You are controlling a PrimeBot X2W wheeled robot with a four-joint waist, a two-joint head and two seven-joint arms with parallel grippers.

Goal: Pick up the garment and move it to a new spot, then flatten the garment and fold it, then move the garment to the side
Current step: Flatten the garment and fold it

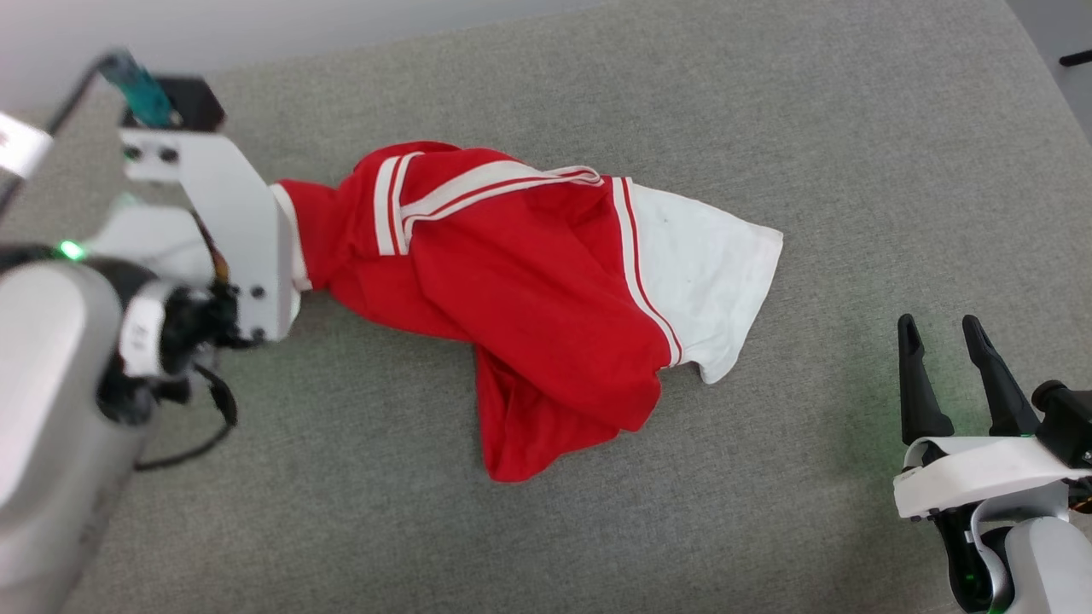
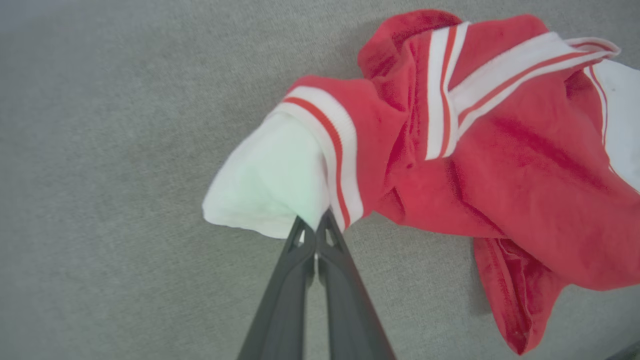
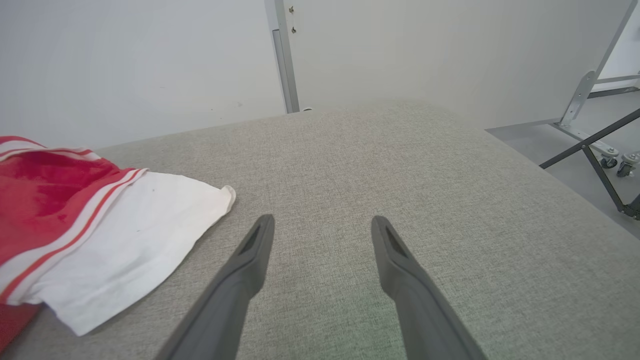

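Note:
The garment (image 1: 529, 281) lies crumpled in the middle of the grey surface (image 1: 682, 85), red with white sleeve ends and red-white stripe trim. In the left wrist view my left gripper (image 2: 315, 222) is shut on the white sleeve end of the garment (image 2: 270, 180), the two dark fingertips pressed together at its edge. In the head view that gripper is hidden behind its white bracket, at the garment's left end. My right gripper (image 1: 943, 337) stands open at the lower right, apart from the other white sleeve end (image 3: 135, 240), with nothing between its fingers (image 3: 257, 250).
The grey surface (image 3: 400, 175) stretches past the garment on all sides. Beyond its far edge stand a pale wall and a metal post (image 3: 284, 55). A wheeled metal frame (image 3: 600, 140) stands on the floor off the right edge.

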